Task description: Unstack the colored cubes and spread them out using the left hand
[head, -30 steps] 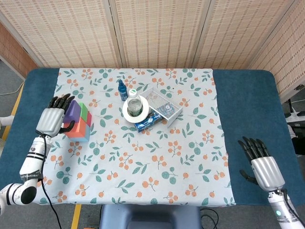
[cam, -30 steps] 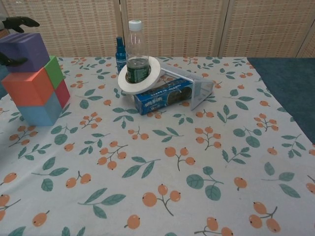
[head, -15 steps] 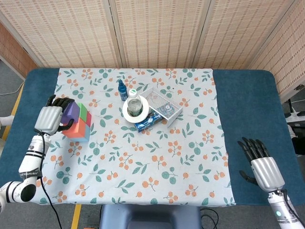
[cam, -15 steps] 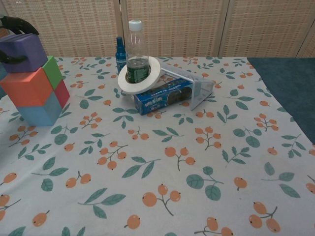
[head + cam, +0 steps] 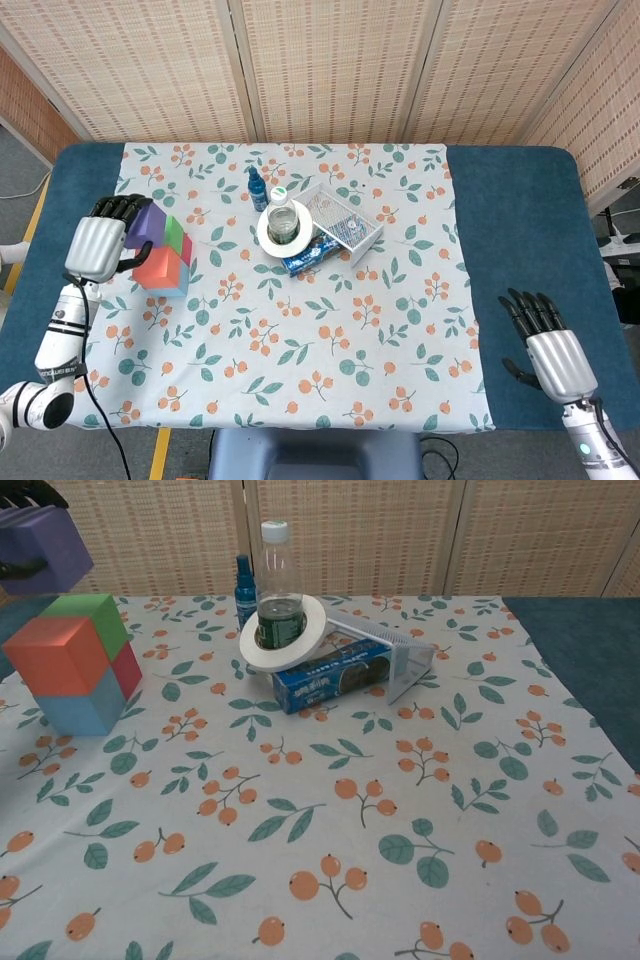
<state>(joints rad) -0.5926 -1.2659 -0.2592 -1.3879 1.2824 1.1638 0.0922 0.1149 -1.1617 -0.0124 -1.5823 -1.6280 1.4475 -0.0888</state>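
Observation:
My left hand point(image 5: 97, 245) grips a purple cube point(image 5: 148, 222) and holds it lifted clear above the stack; in the chest view the purple cube point(image 5: 42, 548) hangs at the top left with dark fingertips point(image 5: 30, 498) over it. Below it stands the stack: an orange cube point(image 5: 55, 650) on a light blue cube point(image 5: 72, 707), with a green cube point(image 5: 98, 613) on a red cube point(image 5: 127, 667) beside them. My right hand point(image 5: 545, 343) hovers open over the blue table at the near right, far from the cubes.
A water bottle point(image 5: 277, 585) with a white tape ring point(image 5: 300, 645) stands mid-table, beside a blue box point(image 5: 330, 678), a clear tray point(image 5: 385, 650) and a small blue spray bottle point(image 5: 243, 580). The floral cloth point(image 5: 330, 340) covers the middle of the table.
My left hand closed on the purple cube and raised it off the orange cube. The rest of the stack and the right hand stayed put.

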